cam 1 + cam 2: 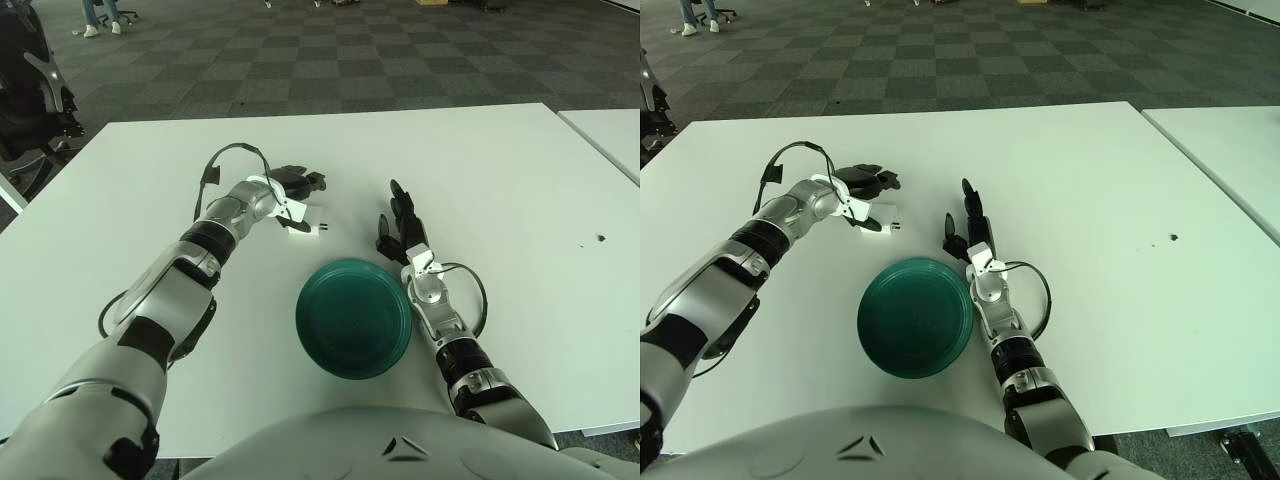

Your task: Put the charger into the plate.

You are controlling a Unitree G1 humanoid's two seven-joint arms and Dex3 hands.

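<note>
A small white charger with its metal prongs pointing right lies on the white table, just behind the plate. The dark green round plate sits empty at the near middle. My left hand reaches in from the left and hovers right over the charger, its black fingers spread above it and not closed around it. My right hand shows just right of the plate, fingers stretched out forward and holding nothing.
A second white table stands at the far right across a narrow gap. A small dark speck marks the table's right side. A dark chair stands off the table's left edge. A black cable loops over my left wrist.
</note>
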